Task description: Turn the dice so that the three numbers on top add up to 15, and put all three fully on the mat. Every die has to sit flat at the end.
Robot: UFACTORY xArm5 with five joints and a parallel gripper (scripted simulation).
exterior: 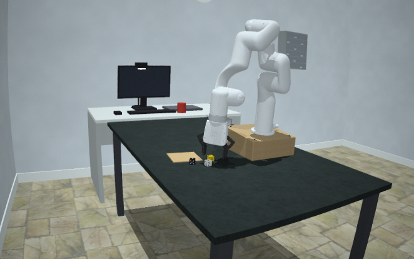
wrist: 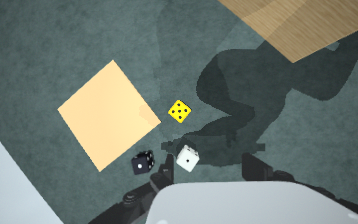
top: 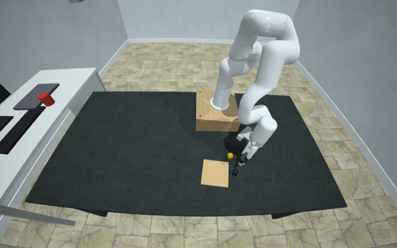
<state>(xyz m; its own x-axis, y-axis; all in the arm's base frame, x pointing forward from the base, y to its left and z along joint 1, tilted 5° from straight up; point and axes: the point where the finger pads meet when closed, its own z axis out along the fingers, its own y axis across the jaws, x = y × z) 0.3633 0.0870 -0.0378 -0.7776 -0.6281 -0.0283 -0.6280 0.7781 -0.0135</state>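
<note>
Three dice lie on the dark table beside the tan mat (wrist: 107, 114), none of them on it. The yellow die (wrist: 179, 111) shows five pips on top. The white die (wrist: 187, 158) shows one pip on top. The black die (wrist: 142, 162) lies close to the mat's edge; I cannot read its top face for certain. My gripper (wrist: 207, 164) is open and empty, low over the table, with the white die close to one finger. From the side, the gripper (exterior: 215, 154) straddles the spot by the yellow die (exterior: 211, 157) and the white die (exterior: 207, 162). The arm hides the white die in the top view.
The arm's wooden base box (top: 217, 115) stands just behind the dice. A white desk (exterior: 141, 112) with a monitor, keyboard and red cup (exterior: 181, 107) stands beyond the table's far side. The mat (top: 215, 173) lies near the table's middle front.
</note>
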